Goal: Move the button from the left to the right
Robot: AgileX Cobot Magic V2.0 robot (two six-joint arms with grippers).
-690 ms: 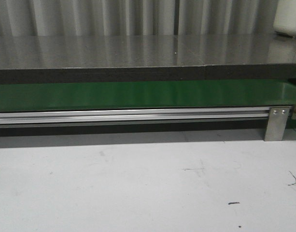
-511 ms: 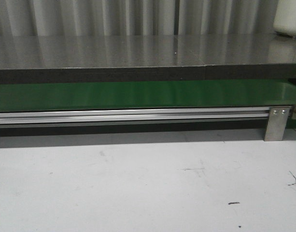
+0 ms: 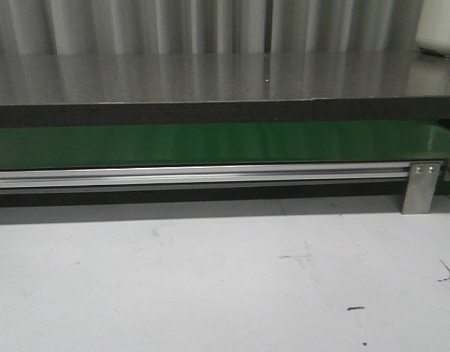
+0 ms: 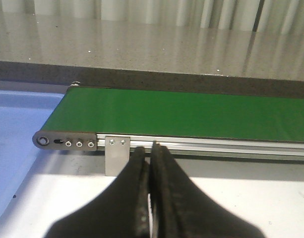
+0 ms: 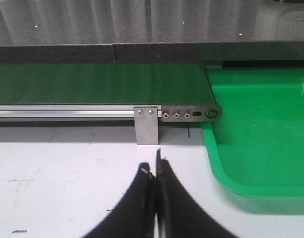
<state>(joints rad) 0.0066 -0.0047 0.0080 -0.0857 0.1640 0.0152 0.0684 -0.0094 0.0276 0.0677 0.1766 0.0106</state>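
Compared with the earlier front views, nothing had changed: the long green conveyor belt [image 3: 210, 144], its silver aluminium side rail [image 3: 195, 176] and the white scuffed tabletop [image 3: 210, 279] looked the same, and neither of my arms appeared in that view.

My left gripper [image 4: 151, 151] was held low over the white tabletop, just in front of the belt's left end. Its two black fingers [image 4: 140, 168] were pressed together with only a thin seam between them, and they held nothing. Beyond the fingertips stood a small metal mounting bracket [image 4: 117, 154] on the rail, and beside the belt's end roller lay a pale blue tray [image 4: 18, 148].

My right gripper [image 5: 154, 171] was posed likewise at the belt's right end, over the tabletop. Its black fingers [image 5: 144, 198] were closed against each other and were empty. A second metal bracket [image 5: 146, 125] stood just beyond the tips, and a bright green plastic bin [image 5: 261, 139] sat beside that end of the belt.

The button was not visible in any of the three views, so I could not tell where it was.
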